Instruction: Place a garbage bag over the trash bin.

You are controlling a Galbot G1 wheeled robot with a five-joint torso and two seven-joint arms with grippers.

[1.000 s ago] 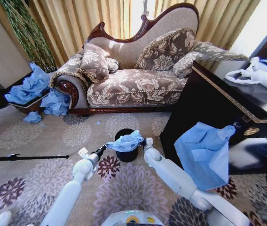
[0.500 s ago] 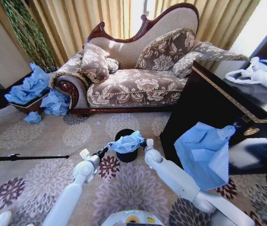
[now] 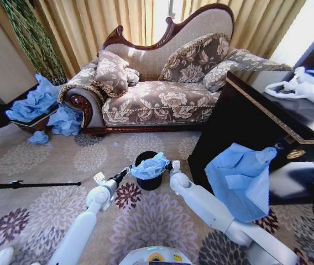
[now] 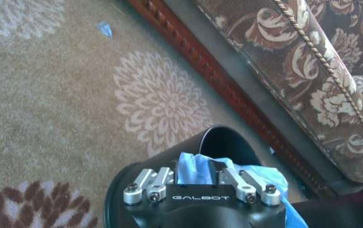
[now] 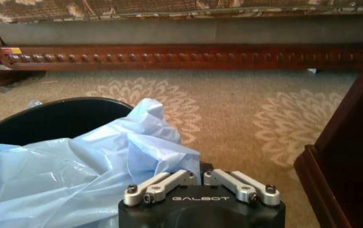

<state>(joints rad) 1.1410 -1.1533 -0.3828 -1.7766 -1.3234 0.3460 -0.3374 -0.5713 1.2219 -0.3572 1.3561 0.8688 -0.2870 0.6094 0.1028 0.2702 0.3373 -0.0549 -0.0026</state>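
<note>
The small black trash bin (image 3: 148, 180) stands on the carpet in front of the sofa. A crumpled light-blue garbage bag (image 3: 150, 166) hangs stretched over its mouth between both grippers. My left gripper (image 3: 128, 170) is closing on the bag's left edge, and my right gripper (image 3: 169, 165) is shut on its right edge. In the left wrist view the left gripper (image 4: 198, 166) is closing on blue plastic (image 4: 257, 173) just above the bin's rim (image 4: 216, 135). The right wrist view shows the right gripper (image 5: 197, 175) clamped on the bag (image 5: 105, 166), with the bin's rim (image 5: 61, 116) beyond it.
A floral sofa (image 3: 162, 94) stands behind the bin. Close on the right is a dark wooden table (image 3: 256, 121), with a large blue sheet (image 3: 240, 176) hanging off it and white bags (image 3: 306, 88) on top. Blue plastic (image 3: 35, 102) is piled at far left. A black rod (image 3: 24, 184) lies on the carpet.
Both grippers and the bag have stayed nearly in place over the bin. The bin has not moved.
</note>
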